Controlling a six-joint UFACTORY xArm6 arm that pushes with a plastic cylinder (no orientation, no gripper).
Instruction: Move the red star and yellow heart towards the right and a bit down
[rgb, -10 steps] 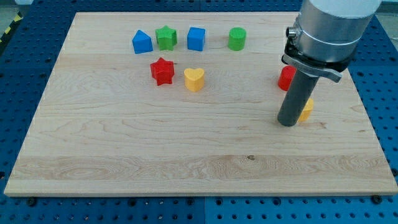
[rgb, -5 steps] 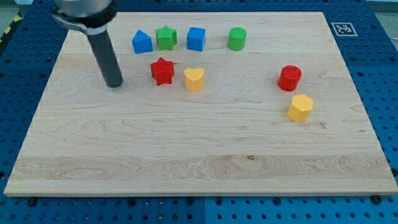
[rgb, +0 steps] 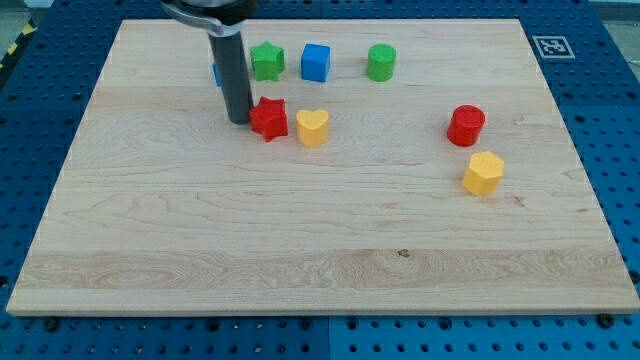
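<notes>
Red star (rgb: 268, 118) touches my tip (rgb: 239, 120), heart (rgb: 312, 127) just beside; pushed off-centre, star may slip past it. No fingers, only rod.

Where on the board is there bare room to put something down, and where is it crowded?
Free: the lower half of the board except by the yellow hexagon, and the middle stretch between the yellow heart and the red cylinder. Crowded: the top row, green star, blue cube, green cylinder, and below it, where my tip touches the red star.
</notes>
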